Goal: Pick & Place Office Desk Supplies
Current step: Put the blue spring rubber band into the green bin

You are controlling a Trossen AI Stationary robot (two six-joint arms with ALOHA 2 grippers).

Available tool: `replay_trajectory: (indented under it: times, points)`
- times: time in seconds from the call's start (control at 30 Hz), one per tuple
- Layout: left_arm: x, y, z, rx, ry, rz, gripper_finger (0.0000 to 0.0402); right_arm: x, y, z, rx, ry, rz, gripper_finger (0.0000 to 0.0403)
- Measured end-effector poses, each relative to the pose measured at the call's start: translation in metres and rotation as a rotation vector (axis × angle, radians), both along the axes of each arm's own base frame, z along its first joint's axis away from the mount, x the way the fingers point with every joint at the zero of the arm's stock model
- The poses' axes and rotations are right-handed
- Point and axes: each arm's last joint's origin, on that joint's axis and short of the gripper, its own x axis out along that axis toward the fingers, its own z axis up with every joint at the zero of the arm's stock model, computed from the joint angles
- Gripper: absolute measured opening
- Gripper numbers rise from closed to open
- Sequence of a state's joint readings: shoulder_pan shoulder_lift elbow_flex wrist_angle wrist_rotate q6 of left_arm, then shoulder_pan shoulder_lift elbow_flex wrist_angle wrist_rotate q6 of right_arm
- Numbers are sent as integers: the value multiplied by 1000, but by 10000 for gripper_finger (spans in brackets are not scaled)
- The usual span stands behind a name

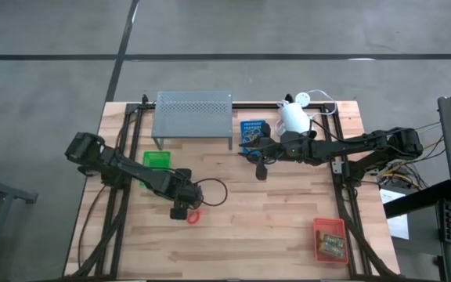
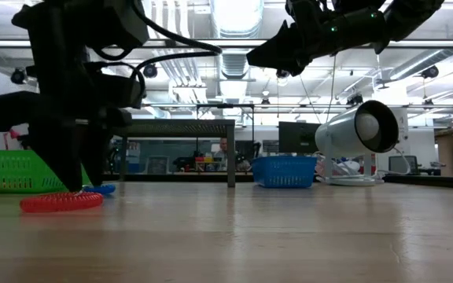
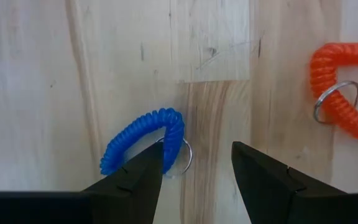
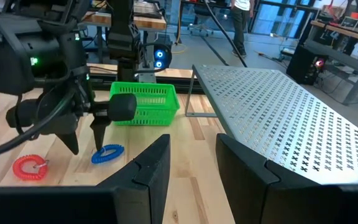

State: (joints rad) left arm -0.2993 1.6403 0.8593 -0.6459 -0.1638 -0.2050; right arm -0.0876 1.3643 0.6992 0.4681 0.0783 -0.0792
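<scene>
Left gripper (image 3: 197, 165) fingers spread, tips low over worktop (image 3: 55, 74), one tip touching blue coiled plastic loop (image 3: 143, 138); red coiled loop (image 3: 340, 81) nearby. Right gripper (image 4: 192, 158) raised, fingers apart, empty. Risk: closing off-centre nudges loop aside, pinches only key ring.

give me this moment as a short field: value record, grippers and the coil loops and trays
left gripper: open, low over the table, one finger at the blue coil loop
right gripper: open, raised, empty, near the blue tray
red coil loop: flat on the wood beside the blue one, untouched
green tray: behind the left arm
red-orange tray: near corner on the right side
shelf: at the back
</scene>
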Motion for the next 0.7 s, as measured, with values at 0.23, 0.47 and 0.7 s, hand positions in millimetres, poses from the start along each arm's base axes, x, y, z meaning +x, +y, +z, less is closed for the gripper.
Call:
replay_trajectory:
  times: [0.23,0.47,0.7]
  points:
    - [1,0,0,-3,-9,0,192,0,0,0,0,0,0,127]
    - [2,0,-5,12,-4,3,183,0,0,0,0,-1,0,127]
    - [2,3,-9,7,-8,15,177,0,0,0,0,2,0,127]
